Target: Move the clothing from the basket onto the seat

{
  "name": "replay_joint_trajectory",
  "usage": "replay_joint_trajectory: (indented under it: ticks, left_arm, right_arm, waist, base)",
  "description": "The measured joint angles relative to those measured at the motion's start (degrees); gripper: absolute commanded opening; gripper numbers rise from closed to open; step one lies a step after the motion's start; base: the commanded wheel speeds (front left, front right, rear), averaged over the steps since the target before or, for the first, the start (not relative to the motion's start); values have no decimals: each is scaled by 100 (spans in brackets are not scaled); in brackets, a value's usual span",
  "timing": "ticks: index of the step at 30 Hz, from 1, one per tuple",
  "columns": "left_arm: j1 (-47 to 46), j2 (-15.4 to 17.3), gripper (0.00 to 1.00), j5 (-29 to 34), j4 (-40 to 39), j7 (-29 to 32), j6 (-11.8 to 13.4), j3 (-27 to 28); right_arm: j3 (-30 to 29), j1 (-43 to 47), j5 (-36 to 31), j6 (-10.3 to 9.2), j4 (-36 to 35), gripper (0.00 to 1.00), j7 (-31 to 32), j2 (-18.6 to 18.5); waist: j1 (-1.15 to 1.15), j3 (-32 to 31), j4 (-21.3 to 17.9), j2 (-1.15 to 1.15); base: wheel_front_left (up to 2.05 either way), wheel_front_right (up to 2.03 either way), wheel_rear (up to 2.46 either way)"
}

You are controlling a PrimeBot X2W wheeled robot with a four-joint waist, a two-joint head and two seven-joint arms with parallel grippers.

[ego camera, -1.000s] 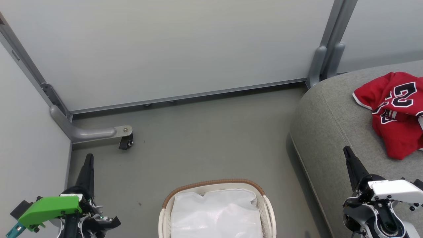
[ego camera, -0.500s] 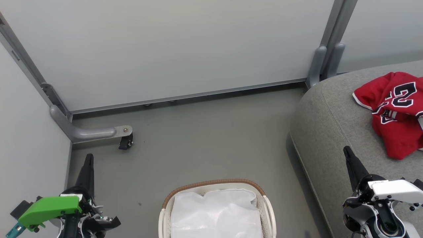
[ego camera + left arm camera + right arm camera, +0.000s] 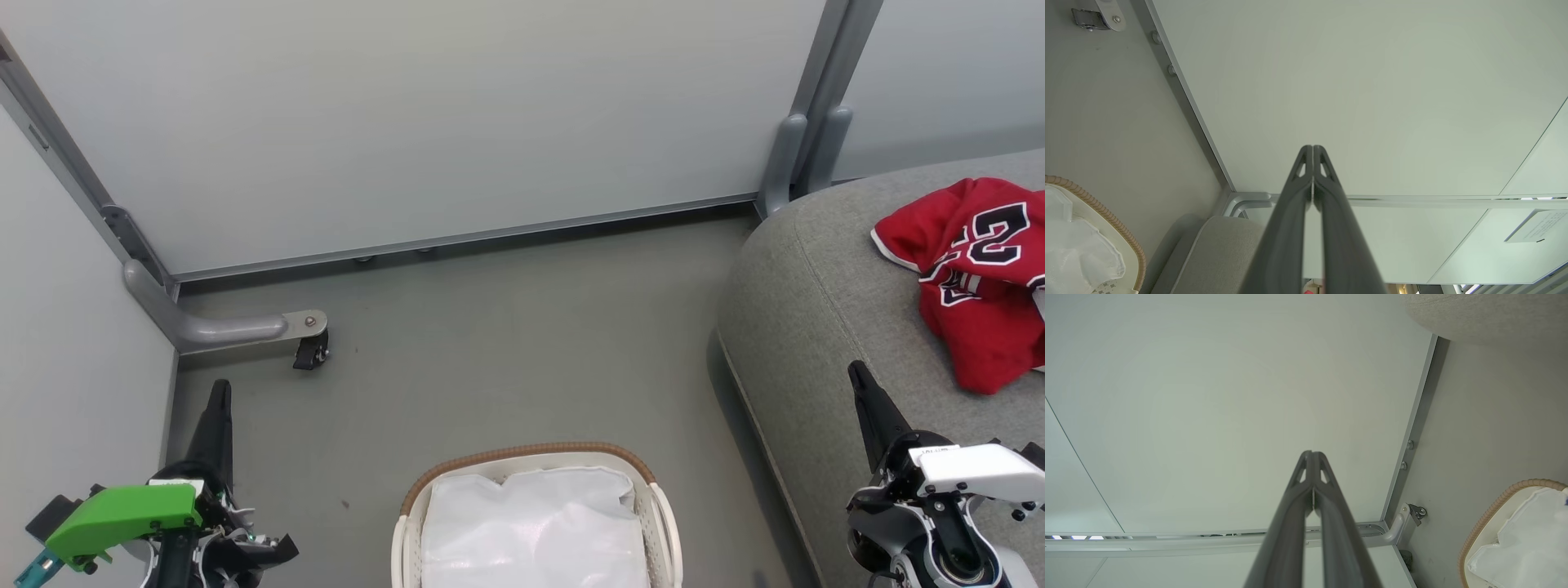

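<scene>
The left gripper (image 3: 219,390) and right gripper (image 3: 859,376) are resting shut, empty, maybe because the clothing (image 3: 976,278) is lying on the seat (image 3: 804,327) beside the right.

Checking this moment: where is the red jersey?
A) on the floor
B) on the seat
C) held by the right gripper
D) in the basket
B: the jersey lies crumpled on the seat, apart from the basket, in which a white sheet shows.
</scene>
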Motion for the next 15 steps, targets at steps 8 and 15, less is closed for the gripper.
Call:
replay_joint_trajectory:
  ticks: [8, 15]
  left_arm:
    - [0, 0, 0, 0, 0, 0, 0, 0]
    - [0, 0, 0, 0, 0, 0, 0, 0]
  right_arm:
    - [0, 0, 0, 0, 0, 0, 0, 0]
    - [0, 0, 0, 0, 0, 0, 0, 0]
  waist:
    - [0, 0, 0, 0]
    - [0, 0, 0, 0]
  base:
    - [0, 0, 0]
    - [0, 0, 0]
